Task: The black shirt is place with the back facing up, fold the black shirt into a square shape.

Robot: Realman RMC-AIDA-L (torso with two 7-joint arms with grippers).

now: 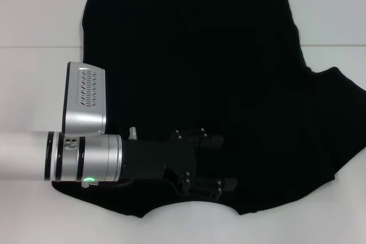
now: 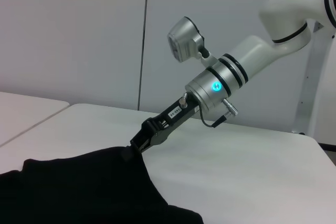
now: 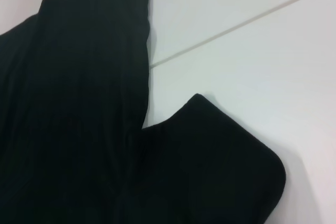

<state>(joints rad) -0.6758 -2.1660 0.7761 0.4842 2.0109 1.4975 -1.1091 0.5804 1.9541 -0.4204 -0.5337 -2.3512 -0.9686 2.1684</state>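
Finding: the black shirt (image 1: 229, 55) lies flat on the white worktop (image 1: 40, 10). One sleeve (image 1: 337, 101) is spread to my right and the hem runs off the far edge. My left hand (image 1: 226, 163) sits low over the cloth by the near edge. It is black against black, but it is fully open and holds nothing. My right hand is outside the head view. Assessment: the fabric is light, limp and prone to sagging and creasing. Best taken by pinching an edge or corner.
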